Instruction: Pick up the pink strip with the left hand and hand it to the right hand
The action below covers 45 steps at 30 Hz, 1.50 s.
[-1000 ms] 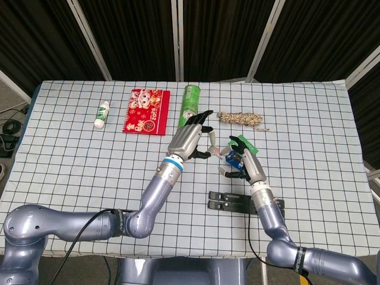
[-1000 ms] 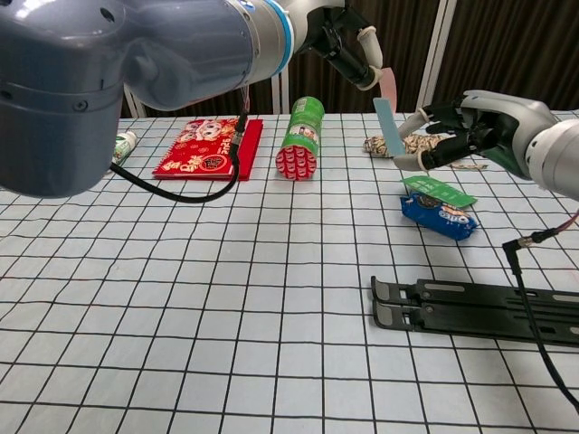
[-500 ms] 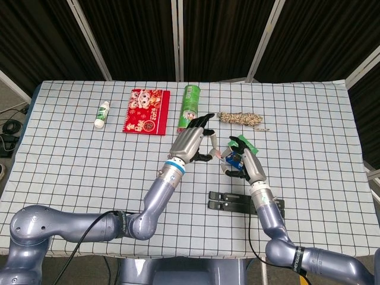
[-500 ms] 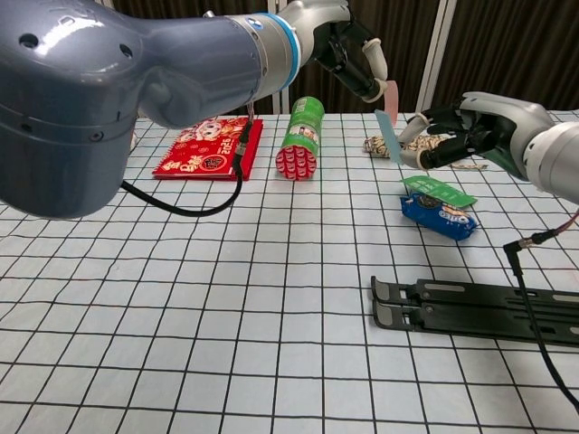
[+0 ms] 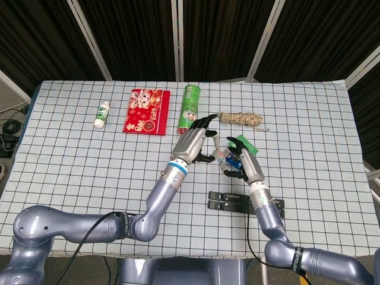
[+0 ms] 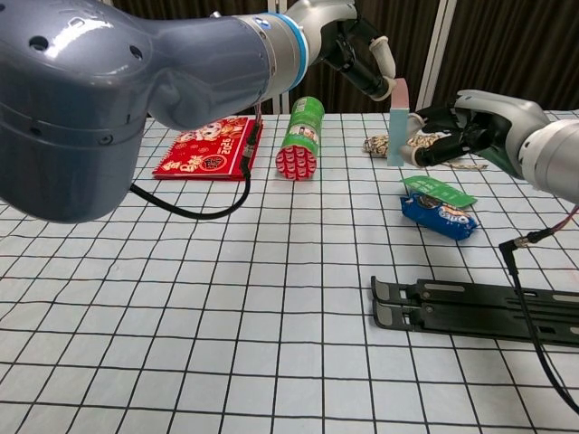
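The pink strip [image 6: 398, 125], pink at the top and pale blue lower down, hangs upright in the air between my two hands, above the checked table [image 6: 181, 298]. My left hand [image 6: 357, 54] pinches its top end from above. My right hand [image 6: 470, 127] reaches in from the right, fingers curled around the strip's lower end. In the head view the left hand [image 5: 193, 142] and right hand [image 5: 246, 167] meet at mid-table, and only a sliver of the strip [image 5: 221, 154] shows between them.
A green can [image 6: 303, 140] lies behind the hands, with a red booklet [image 6: 206, 149] to its left and a white bottle [image 5: 102, 114] further left. A coiled rope [image 5: 240, 119], a green packet [image 6: 437, 190] on a blue packet [image 6: 439, 215], and a black bracket [image 6: 479, 310] lie near the right arm.
The left hand shifted the strip slightly rightward beside the right hand. The right hand's fingers, spread before, have curled in around the strip's lower end.
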### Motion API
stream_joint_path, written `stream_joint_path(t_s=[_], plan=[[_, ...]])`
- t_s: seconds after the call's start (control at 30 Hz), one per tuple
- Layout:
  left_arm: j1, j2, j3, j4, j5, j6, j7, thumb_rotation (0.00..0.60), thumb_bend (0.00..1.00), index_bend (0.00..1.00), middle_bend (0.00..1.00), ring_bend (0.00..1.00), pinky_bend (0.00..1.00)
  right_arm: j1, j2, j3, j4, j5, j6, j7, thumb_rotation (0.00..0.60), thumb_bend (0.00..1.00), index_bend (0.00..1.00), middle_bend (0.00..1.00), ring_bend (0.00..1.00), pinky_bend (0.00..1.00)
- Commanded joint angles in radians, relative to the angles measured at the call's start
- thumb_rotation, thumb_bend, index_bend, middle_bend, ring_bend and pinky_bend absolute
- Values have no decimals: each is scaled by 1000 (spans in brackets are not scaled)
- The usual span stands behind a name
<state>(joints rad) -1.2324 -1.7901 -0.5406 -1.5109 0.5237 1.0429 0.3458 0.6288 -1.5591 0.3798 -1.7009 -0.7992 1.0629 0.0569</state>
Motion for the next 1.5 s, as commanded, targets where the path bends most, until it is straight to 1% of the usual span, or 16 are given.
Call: stream_joint_path(t_s=[0.03, 0.23, 0.4, 0.47, 0.77, 0.97, 1.17, 1.23, 1.27, 1.3, 1.33, 1.37, 1.4, 1.43, 1.47, 1.5], plan=[[-1, -2, -1, 1, 1, 0, -2, 600, 569, 807, 0, 0, 0, -1, 1, 1, -3, 1, -2, 0, 600, 387, 580, 100, 0, 0], [-5, -6, 1, 4, 1, -1, -2, 600, 568, 807, 0, 0, 0, -2, 2, 3, -6, 1, -2, -3, 600, 415, 619, 109, 0, 0], [-5, -7, 0, 6, 2, 0, -4, 600, 570, 809, 0, 0, 0, -4, 4, 1, -7, -2, -4, -4, 600, 415, 694, 118, 0, 0], [-4, -7, -1, 5, 2, -1, -7, 600, 570, 811, 0, 0, 0, -5, 5, -1, -7, -2, -5, -6, 600, 415, 708, 119, 0, 0], [-1, 23, -30, -36, 28, 23, -16, 600, 569, 819, 0, 0, 0, -10, -4, -44, 50, 17, -19, -50, 600, 416, 722, 120, 0, 0], [7, 48, -37, -67, 29, 35, -13, 600, 569, 821, 0, 0, 0, -15, -10, -54, 67, 16, -20, -57, 600, 415, 724, 121, 0, 0], [28, 76, -26, -90, 24, 43, -11, 600, 570, 820, 0, 0, 0, -20, -11, -67, 78, -12, -1, -80, 600, 405, 708, 122, 0, 0], [44, 96, -10, -99, 24, 47, -4, 600, 569, 813, 0, 0, 0, -24, -8, -74, 86, -29, 9, -90, 600, 344, 585, 115, 0, 0], [50, 103, -4, -102, 23, 48, -1, 600, 566, 792, 0, 0, 0, -26, -7, -78, 90, -38, 13, -93, 600, 267, 444, 95, 0, 0], [61, 117, 7, -109, 18, 49, 6, 600, 536, 711, 0, 0, 0, -28, -5, -84, 96, -52, 16, -98, 600, 173, 289, 66, 0, 0], [82, 147, 36, -117, -8, 48, 34, 600, 465, 607, 0, 0, 0, -31, 8, -97, 106, -67, 17, -113, 600, 113, 200, 44, 0, 0], [106, 205, 69, -156, -44, 37, 82, 600, 304, 396, 0, 0, 0, -37, 30, -110, 112, -91, 14, -120, 600, 45, 103, 19, 0, 0], [115, 239, 82, -180, -59, 31, 104, 600, 140, 186, 0, 0, 0, -41, 43, -117, 115, -106, 11, -120, 600, 18, 59, 9, 0, 0], [124, 267, 93, -198, -67, 28, 121, 600, 52, 85, 0, 0, 0, -46, 56, -123, 119, -122, 11, -119, 600, 1, 22, 2, 0, 0], [132, 288, 101, -213, -68, 27, 128, 600, 1, 10, 0, 0, 0, -51, 67, -128, 123, -138, 11, -116, 600, 0, 4, 0, 0, 0], [145, 311, 111, -224, -61, 37, 132, 600, 0, 0, 0, 0, 0, -58, 84, -136, 134, -164, 20, -119, 600, 0, 0, 0, 0, 0]])
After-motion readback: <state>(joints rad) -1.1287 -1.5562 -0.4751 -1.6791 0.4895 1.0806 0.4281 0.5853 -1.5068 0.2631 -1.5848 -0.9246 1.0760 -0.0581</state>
